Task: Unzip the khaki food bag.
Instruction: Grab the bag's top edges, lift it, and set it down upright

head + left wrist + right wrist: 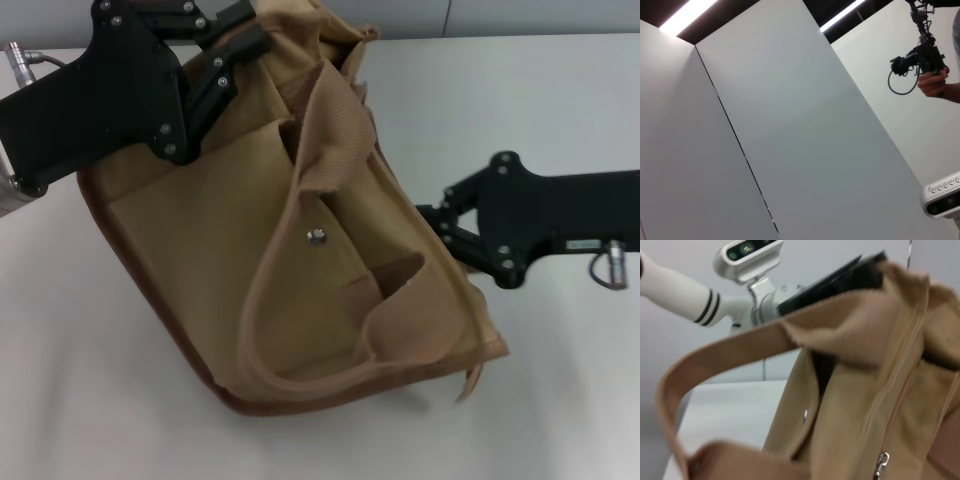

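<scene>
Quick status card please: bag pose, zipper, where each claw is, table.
bag: khaki food bag tipped on the white table, snap pocket facing the head camera
handle: webbing handle flopped across the pocket
snap: metal snap visible
zipper: silver zipper pull near one end of the zipper line in the right wrist view; teeth look closed
left claw: left claw at the bag's far top corner
right claw: right claw against the bag's right side
</scene>
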Motion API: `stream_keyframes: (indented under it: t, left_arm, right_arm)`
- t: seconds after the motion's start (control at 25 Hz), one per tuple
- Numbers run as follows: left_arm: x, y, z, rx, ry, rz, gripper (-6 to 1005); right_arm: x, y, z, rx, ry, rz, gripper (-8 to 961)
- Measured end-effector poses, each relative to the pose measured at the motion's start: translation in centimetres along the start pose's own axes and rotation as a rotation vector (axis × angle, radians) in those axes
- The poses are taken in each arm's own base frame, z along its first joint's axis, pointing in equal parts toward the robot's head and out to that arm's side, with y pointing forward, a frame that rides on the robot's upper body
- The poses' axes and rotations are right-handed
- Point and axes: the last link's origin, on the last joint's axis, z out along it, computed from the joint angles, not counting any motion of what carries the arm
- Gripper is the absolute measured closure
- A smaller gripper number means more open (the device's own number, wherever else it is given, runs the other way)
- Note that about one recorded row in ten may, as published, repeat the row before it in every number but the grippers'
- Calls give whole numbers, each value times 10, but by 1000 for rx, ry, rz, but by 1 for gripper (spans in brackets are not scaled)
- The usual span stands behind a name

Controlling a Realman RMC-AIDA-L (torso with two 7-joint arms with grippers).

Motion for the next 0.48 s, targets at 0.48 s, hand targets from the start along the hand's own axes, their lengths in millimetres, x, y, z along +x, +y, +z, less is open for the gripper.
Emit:
stream_keyframes:
  t: [0.48]
  left_arm:
    - [-1, -1, 0, 29, 10, 3, 779]
  right_arm:
    - [17, 24, -53, -58, 64, 101, 956]
